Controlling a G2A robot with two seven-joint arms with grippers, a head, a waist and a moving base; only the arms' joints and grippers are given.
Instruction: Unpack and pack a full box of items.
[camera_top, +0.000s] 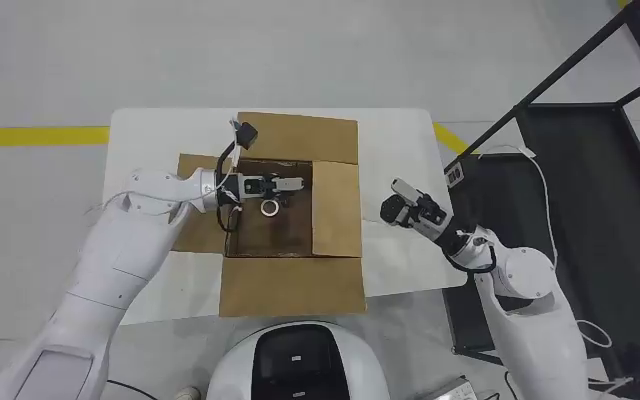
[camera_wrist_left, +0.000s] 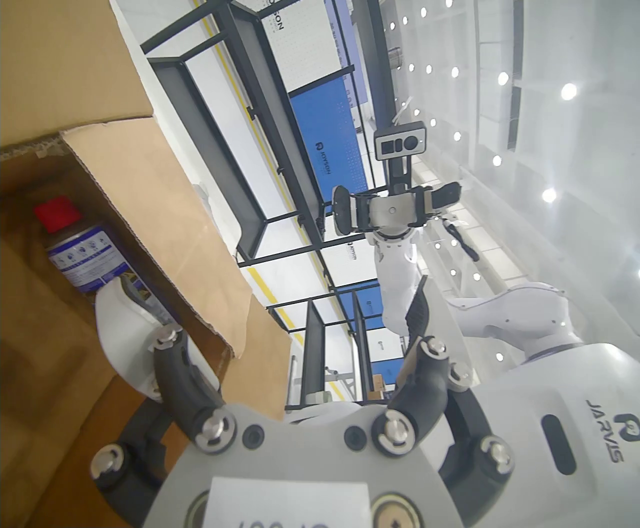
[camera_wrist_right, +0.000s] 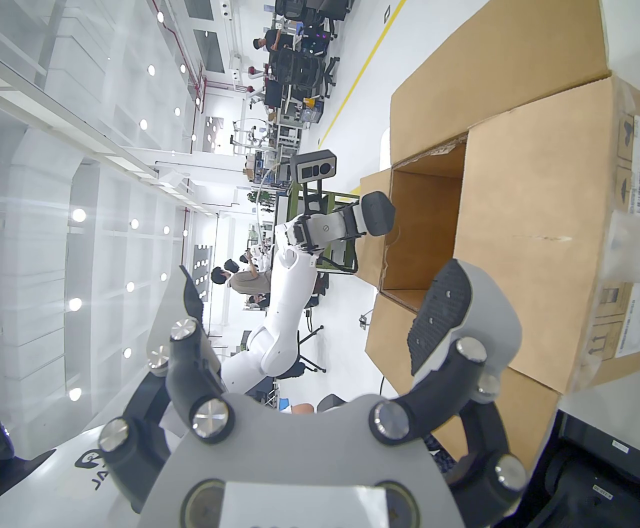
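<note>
**Left arm over the box**

Left gripper (camera_top: 292, 185) hovers over the open cardboard box (camera_top: 335, 210), jaws wide, holding nothing. A red-capped spray can (camera_wrist_left: 80, 250) shows just beside one finger. Beyond the side flap, the right gripper (camera_top: 392, 198) hovers over the table (camera_top: 400, 140), agape and empty.

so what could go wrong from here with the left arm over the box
1. The open left end effector is above the box, one finger over the red-capped spray can. Reaching in off-centre may shove the can aside instead of gripping it.
2. The cardboard wall stands close to the end effector, so reaching in could snag it and drag the box.
</note>
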